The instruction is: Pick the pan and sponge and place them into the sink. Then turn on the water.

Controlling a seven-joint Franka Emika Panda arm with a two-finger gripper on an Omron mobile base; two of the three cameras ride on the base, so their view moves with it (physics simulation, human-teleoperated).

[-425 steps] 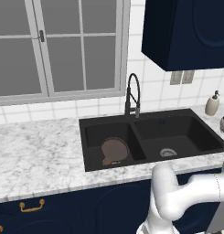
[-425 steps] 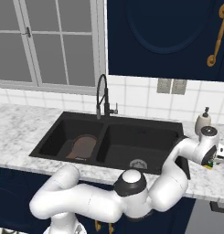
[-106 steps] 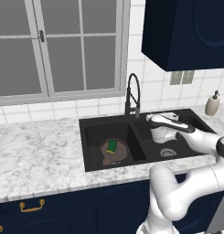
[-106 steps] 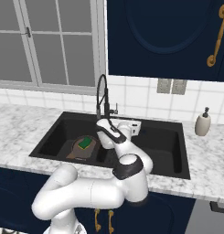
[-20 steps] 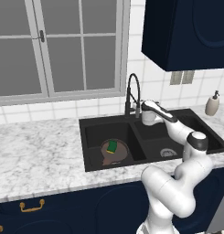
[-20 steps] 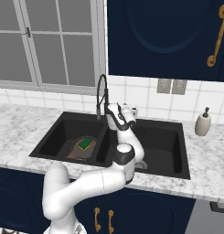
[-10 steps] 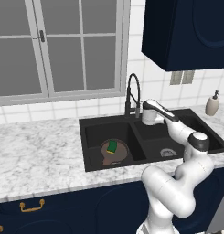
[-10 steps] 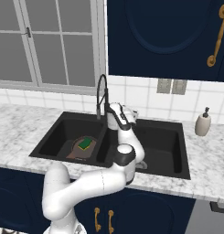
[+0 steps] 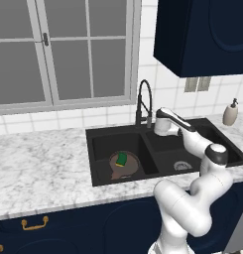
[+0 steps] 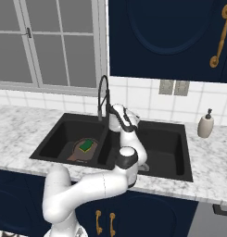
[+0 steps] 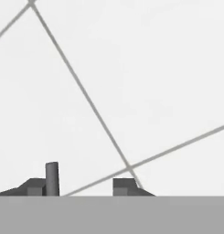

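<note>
The dark-brown pan (image 9: 124,165) (image 10: 83,151) lies in the left basin of the black sink (image 9: 167,158) (image 10: 168,143), with the green sponge (image 9: 122,159) (image 10: 85,146) resting on it. My gripper (image 9: 156,120) (image 10: 112,114) hovers over the divider between the basins, right beside the lower part of the black arched tap (image 9: 144,101) (image 10: 104,97). In the hand view my gripper (image 11: 88,183) faces the white tiled wall, open, its fingertips (image 11: 51,177) apart with the tap's lever between them, by the left one. The water is out of view.
A beige soap dispenser (image 9: 230,112) (image 10: 205,125) stands on the counter right of the sink. Marble counter (image 9: 38,168) stretches left. A window is behind the tap, and dark-blue wall cabinets (image 9: 202,34) hang above right.
My hand has stayed almost where it was, beside the tap. Pan and sponge have stayed put in the left basin.
</note>
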